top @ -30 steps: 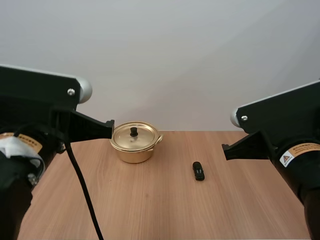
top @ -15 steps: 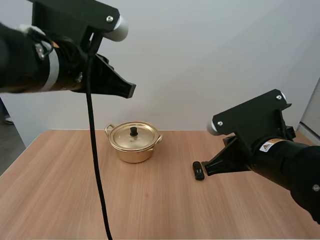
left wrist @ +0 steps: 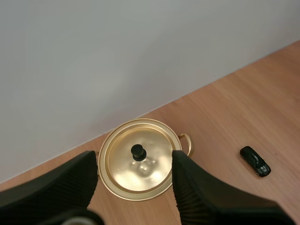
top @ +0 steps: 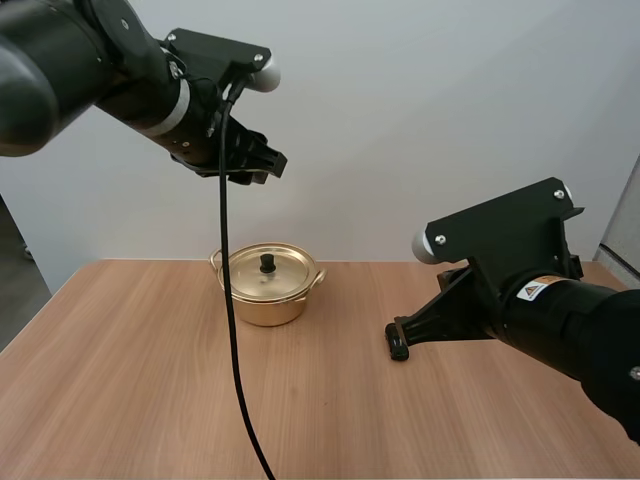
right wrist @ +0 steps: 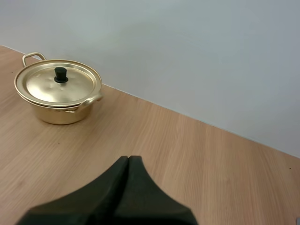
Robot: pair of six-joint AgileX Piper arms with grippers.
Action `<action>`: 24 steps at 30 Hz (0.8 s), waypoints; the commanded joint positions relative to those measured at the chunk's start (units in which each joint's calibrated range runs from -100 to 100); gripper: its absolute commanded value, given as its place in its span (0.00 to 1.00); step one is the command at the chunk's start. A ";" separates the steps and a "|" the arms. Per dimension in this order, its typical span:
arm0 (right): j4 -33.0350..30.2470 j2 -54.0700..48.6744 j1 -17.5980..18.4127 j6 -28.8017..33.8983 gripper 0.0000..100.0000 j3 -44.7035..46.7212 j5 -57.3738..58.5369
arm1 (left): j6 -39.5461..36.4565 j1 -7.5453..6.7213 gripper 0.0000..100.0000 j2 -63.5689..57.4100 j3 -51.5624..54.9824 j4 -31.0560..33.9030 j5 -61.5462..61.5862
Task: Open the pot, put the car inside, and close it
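Note:
A gold pot [top: 266, 297] stands at the back of the wooden table, its lid [top: 268, 270] on, with a black knob [top: 268, 263]. My left gripper [top: 258, 165] hangs high above it. In the left wrist view the open left gripper [left wrist: 133, 158] has its fingers [left wrist: 185, 187] wide apart, and the pot lid [left wrist: 152, 164] and knob [left wrist: 138, 152] lie far below between them. A small black car [top: 399, 348] [left wrist: 255, 161] lies on the table right of the pot. My right gripper [top: 396, 329] is well above the table, its tip overlapping the car in the high view. Its shut fingers [right wrist: 128, 161] form one dark wedge, with the pot [right wrist: 58, 93] farther off.
The wooden table [top: 150, 380] has bare room in front of the pot and to its left. A pale wall stands right behind the table's back edge.
My left arm has moved from the near left to high over the pot, and its fingers have opened. My right arm has swung forward and left, and down a little, still well above the table.

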 commanded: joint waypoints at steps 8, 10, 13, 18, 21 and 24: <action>0.03 -0.01 -0.97 -0.02 0.00 -0.02 -0.08 | 0.00 0.04 0.79 29.69 -3.66 -0.64 0.23; 0.03 -0.01 -1.21 -0.02 0.00 -0.02 -0.08 | 0.00 0.04 0.79 31.20 -3.72 -0.64 0.03; 0.03 -0.01 -1.59 -0.02 0.00 -0.02 -0.08 | 0.09 0.04 0.79 33.16 -3.72 -0.64 -0.54; 0.03 -0.01 -1.88 -0.02 0.00 -0.02 0.10 | 0.09 0.04 0.79 35.26 -3.72 -0.64 -4.12; 0.19 -0.01 -2.44 -0.02 0.00 -0.02 0.10 | 0.46 0.04 0.79 35.69 -3.72 -0.64 -8.62; 0.46 -0.01 -2.70 -0.02 0.00 -0.02 0.43 | 1.58 0.04 0.79 35.78 -3.72 -0.64 -12.83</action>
